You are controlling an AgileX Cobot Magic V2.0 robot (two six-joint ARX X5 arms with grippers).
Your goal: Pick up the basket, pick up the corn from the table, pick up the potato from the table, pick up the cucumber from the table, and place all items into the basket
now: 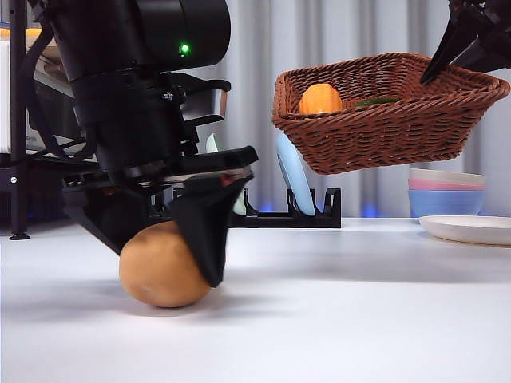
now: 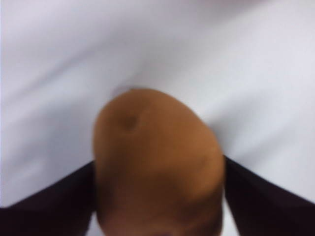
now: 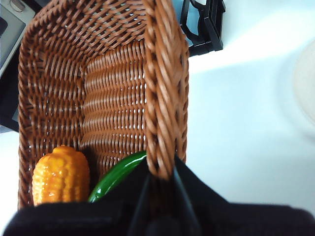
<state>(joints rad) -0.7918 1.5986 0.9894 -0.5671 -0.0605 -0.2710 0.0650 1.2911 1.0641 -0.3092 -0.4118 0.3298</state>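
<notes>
Left gripper (image 1: 172, 259) low over plain white counter (image 1: 359, 311), fingers (image 2: 47, 201) closing around smooth tan-brown egg-shaped potato (image 1: 162, 266) resting there. Right gripper (image 3: 160, 184) pinches braided rim of reddish-brown wicker basket (image 1: 383, 120), held tilted in air; orange bumpy corn cob (image 3: 61, 175) and slim dark green cucumber (image 3: 118, 175) lie inside.

A robotics lab is posing as a kitchen: grey curtains (image 1: 335, 32) are hanging behind a white table (image 1: 335, 319) where stacked bowls (image 1: 446, 195) and a plate rack (image 1: 291, 211) are sitting.
</notes>
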